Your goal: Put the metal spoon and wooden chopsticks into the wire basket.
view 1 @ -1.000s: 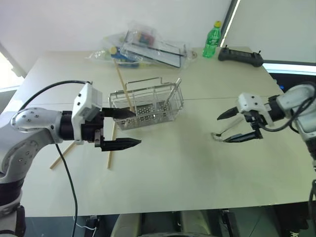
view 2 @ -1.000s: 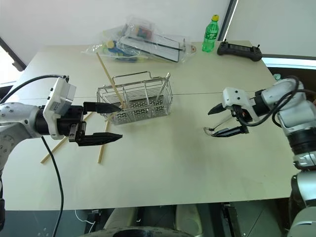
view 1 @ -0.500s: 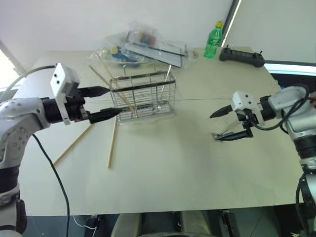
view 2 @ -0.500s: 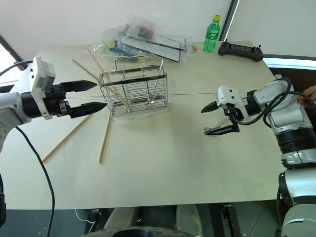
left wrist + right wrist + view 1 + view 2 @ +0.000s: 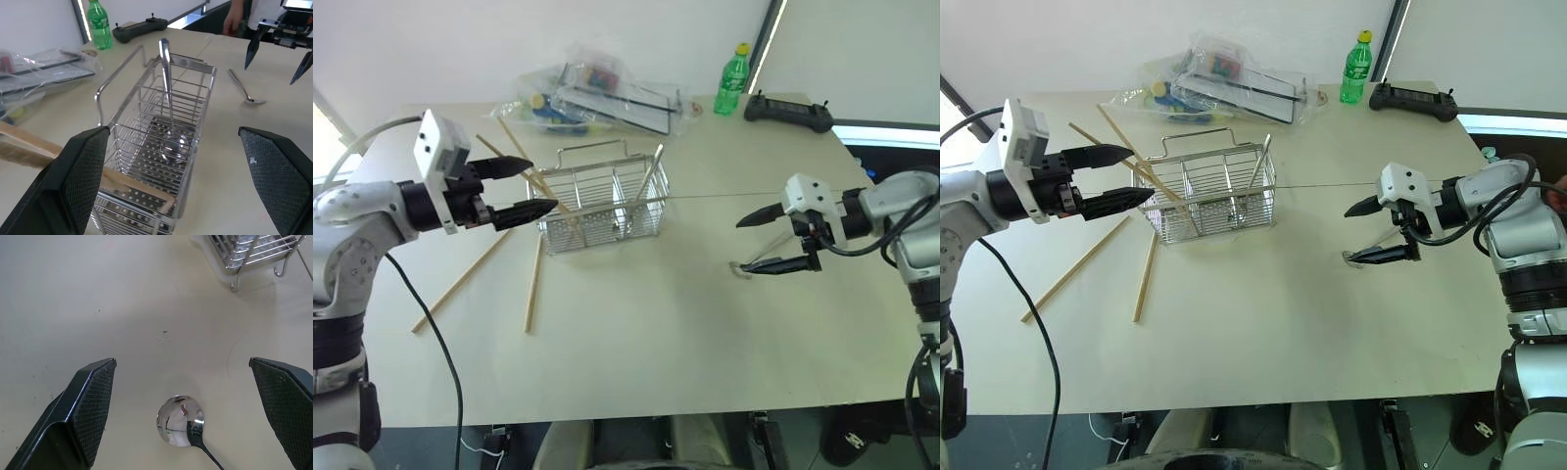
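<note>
Both grippers' jaws gape, released. The right gripper [image 5: 771, 242] hovers over the metal spoon [image 5: 182, 421] on the bench [image 5: 705, 323]. The left gripper [image 5: 524, 188] hangs beside the wire basket [image 5: 607, 201].

The basket [image 5: 602, 201] is silver wire grid. The spoon [image 5: 182, 422] is shiny silver. The chopsticks [image 5: 534, 284] are pale tan wood. The table [image 5: 656, 323] is plain cream. The bottle [image 5: 732, 80] is green with a yellow cap. The gripper fingers [image 5: 90, 404] are black with cross-hatched pads.
</note>
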You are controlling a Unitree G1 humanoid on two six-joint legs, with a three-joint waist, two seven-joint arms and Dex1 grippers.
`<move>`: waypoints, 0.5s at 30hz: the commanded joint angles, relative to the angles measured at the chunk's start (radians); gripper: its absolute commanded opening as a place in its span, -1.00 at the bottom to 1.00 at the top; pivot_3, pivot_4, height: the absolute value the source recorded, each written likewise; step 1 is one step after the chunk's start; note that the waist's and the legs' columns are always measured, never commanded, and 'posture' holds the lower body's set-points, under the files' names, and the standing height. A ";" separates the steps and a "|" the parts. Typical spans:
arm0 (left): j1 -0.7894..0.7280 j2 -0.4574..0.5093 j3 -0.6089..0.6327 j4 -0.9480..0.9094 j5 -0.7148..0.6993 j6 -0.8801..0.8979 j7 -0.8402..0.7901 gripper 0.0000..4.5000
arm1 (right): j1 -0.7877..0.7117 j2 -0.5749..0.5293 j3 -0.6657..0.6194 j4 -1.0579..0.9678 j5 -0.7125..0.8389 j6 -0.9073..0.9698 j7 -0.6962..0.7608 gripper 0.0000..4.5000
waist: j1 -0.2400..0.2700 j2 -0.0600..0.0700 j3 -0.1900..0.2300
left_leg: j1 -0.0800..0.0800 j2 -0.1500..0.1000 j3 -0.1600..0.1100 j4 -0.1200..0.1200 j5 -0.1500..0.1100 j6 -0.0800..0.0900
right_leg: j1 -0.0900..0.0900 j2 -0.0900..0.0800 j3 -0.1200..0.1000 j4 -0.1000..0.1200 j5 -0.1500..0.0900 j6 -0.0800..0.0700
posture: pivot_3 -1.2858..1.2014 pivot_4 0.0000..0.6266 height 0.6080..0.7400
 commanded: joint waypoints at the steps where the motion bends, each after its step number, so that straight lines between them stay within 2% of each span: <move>1: -0.030 0.001 0.010 -0.001 0.004 -0.022 -0.013 0.98 | 0.000 -0.010 -0.038 -0.030 0.022 0.005 -0.004 1.00 | 0.000 0.000 0.000 | 0.000 0.000 0.000 0.000 0.000 0.000 | 0.000 0.000 0.000 0.000 0.000 0.000 | 0.03 -0.52 0.97; 8: -0.044 0.026 0.044 -0.049 -0.015 -0.012 -0.014 0.98 | -0.013 -0.006 -0.030 -0.005 0.012 -0.015 0.004 1.00 | 0.000 0.000 0.000 | 0.000 0.000 0.000 0.000 0.000 0.000 | 0.000 0.000 0.000 0.000 0.000 0.000 | 0.03 -0.52 0.97; 15: -0.078 0.170 0.192 -0.071 -0.034 0.001 -0.030 0.98 | -0.015 -0.004 -0.035 0.021 0.017 -0.025 0.015 1.00 | -0.005 0.000 0.000 | 0.000 0.000 0.000 0.000 0.000 0.000 | -0.001 0.000 0.000 0.000 0.000 0.000 | 0.03 -0.52 0.97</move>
